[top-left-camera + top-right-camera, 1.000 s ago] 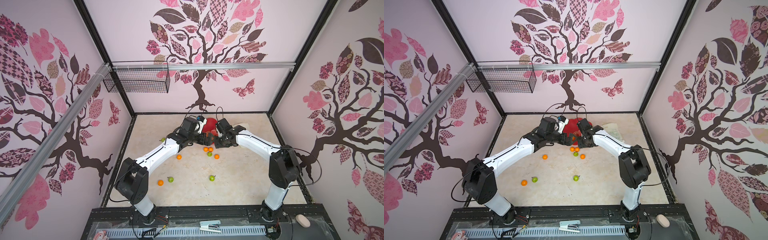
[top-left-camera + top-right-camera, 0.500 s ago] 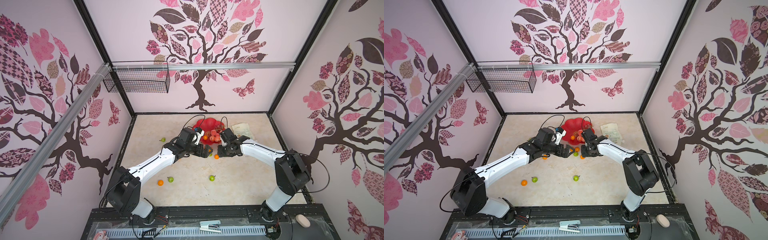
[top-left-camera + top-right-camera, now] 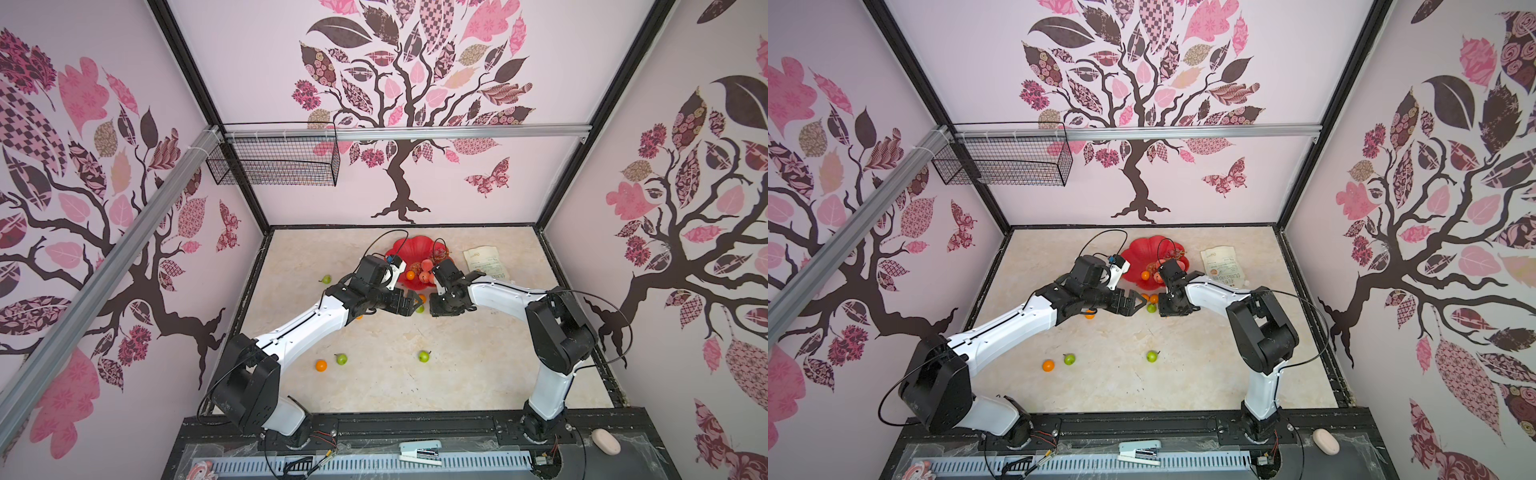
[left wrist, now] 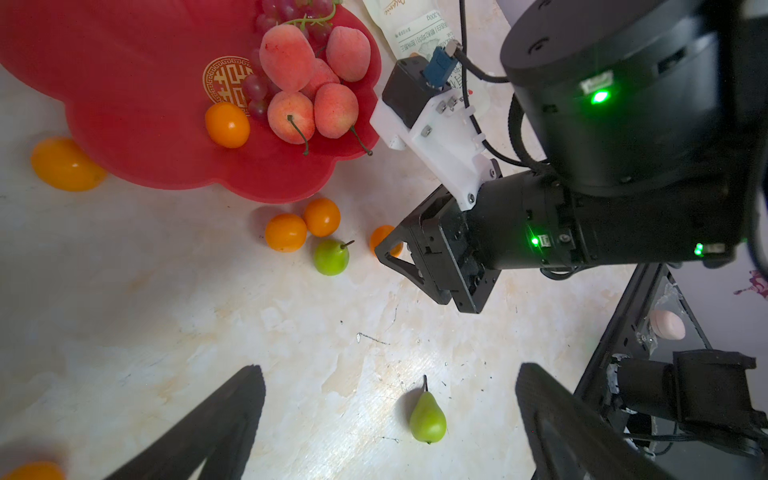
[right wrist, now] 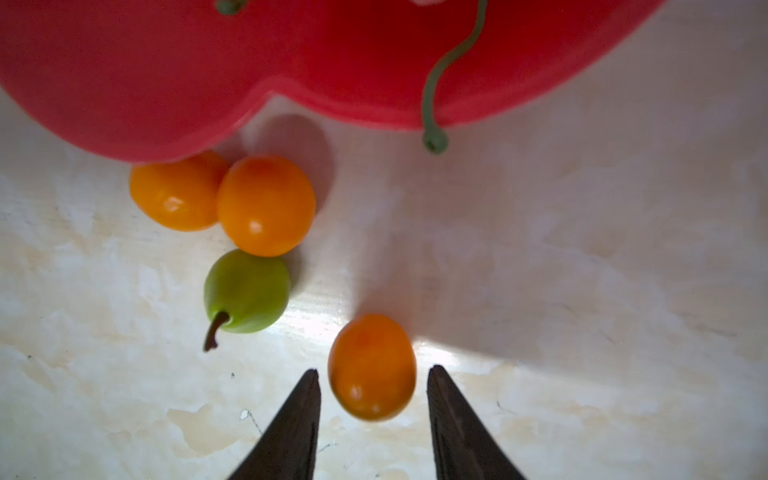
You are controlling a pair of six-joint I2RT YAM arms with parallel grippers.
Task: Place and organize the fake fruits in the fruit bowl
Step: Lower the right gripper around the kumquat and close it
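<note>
Now my right jaws straddle an orange ball (image 5: 372,368) on the tabletop (image 5: 582,291), spread, not yet pinching, lined up to lift it; the fruit bowl (image 5: 124,83) lies just ahead. Meanwhile my left jaws gape wide, empty.

Backdrop is pink walls with a big dark tree decal (image 3: 401,104) on each, a butterfly (image 3: 488,178) on the back one, and a black wire basket (image 3: 274,160) hanging off the aluminium rail (image 3: 457,132) at its left end. On the marbled beige bench (image 3: 374,390) a printed paper packet (image 3: 486,259) lies flat near the back, toward the right. Down front on the black ledge (image 3: 469,426) there's a pale blue stapler (image 3: 419,451) and, well off to its right, a pinkish oval thing (image 3: 605,441), can't tell what.
</note>
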